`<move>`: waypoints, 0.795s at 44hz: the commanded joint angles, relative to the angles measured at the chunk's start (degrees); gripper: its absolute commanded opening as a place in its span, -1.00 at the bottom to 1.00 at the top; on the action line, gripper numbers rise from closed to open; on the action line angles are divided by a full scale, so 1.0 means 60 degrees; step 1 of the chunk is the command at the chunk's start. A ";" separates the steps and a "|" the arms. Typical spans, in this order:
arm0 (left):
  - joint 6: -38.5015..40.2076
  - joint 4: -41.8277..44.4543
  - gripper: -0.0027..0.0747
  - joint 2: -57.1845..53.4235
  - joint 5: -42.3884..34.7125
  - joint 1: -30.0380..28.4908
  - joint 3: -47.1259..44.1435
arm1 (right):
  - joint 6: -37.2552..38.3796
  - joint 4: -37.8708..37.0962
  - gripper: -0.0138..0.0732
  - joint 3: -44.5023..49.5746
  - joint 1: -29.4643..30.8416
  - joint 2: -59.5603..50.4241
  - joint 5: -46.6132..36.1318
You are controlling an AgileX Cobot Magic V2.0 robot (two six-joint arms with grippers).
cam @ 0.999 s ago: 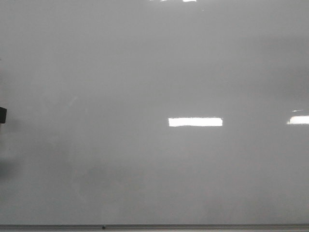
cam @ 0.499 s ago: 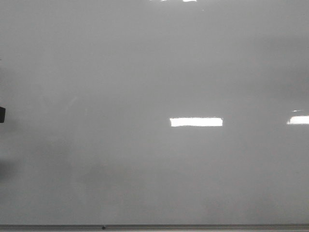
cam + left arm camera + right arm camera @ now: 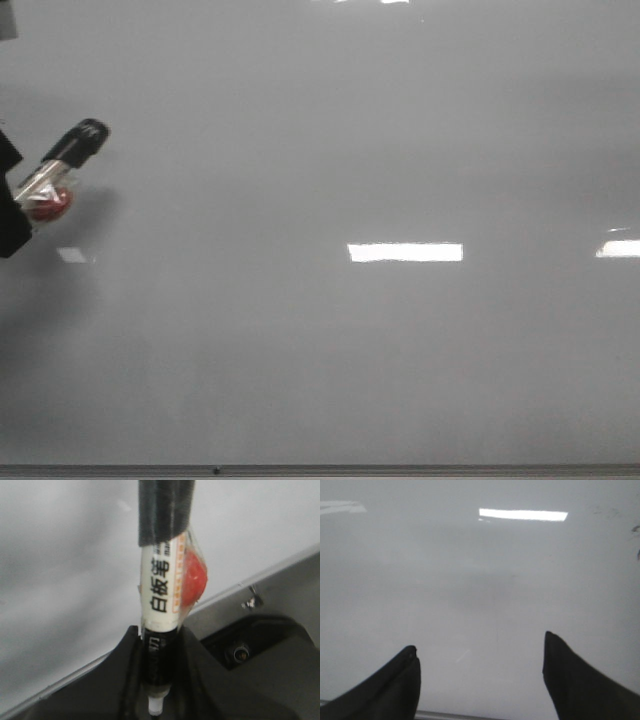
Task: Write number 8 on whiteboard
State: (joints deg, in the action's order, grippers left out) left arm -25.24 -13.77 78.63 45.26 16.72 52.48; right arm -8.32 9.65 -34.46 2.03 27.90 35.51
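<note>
The whiteboard filled nearly the whole front view as a glossy pale grey surface, bounded along its near edge by a thin grey metal frame. Bright rectangular light reflections lay on the board right of centre and at the right edge. No drawn stroke could be made out on the board in the front view, so the number 8 was not visible anywhere; a few faint dark specks showed at one corner of the right wrist view, too small to identify. At the left side of the board, the left gripper was clamped on a whiteboard marker, whose white barrel carried black printed characters and an orange stripe, with a black cap end pointing up and to the right over the board. A red blob sat against the barrel under clear wrapping. The marker was held above the board, not touching it. A soft shadow lay on the board beside and below the marker. The right gripper hung over the board with its two dark fingers spread wide apart and nothing between them. Compared with half a second earlier, when only a small dark piece showed at the left edge, the marker and the left gripper had come into the front view, higher on the board.
</note>
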 commanded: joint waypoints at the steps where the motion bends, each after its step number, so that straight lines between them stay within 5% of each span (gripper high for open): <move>1: -0.2325 -0.1113 -0.98 -0.0325 0.1189 0.0569 0.1001 | -0.0278 0.0160 0.56 -0.0678 -0.0387 0.0675 0.0008; 10: -0.5558 -0.2506 -0.98 -0.0325 0.3111 0.1916 0.1801 | -0.2010 0.1129 0.56 -0.1790 -0.1853 0.2170 0.2062; 17: -0.5742 -0.2518 -0.98 -0.0325 0.3608 0.2530 0.2240 | -0.3805 0.2645 0.56 -0.2952 -0.3218 0.3600 0.4232; 35: -0.5775 -0.2518 -0.98 -0.0325 0.3320 0.3283 0.2391 | -0.4609 0.3293 0.56 -0.5841 -0.6065 0.7362 0.4537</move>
State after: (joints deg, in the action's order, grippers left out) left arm -59.85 -26.32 78.63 66.37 35.90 65.09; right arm -35.11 27.02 -64.75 -32.26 69.38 62.56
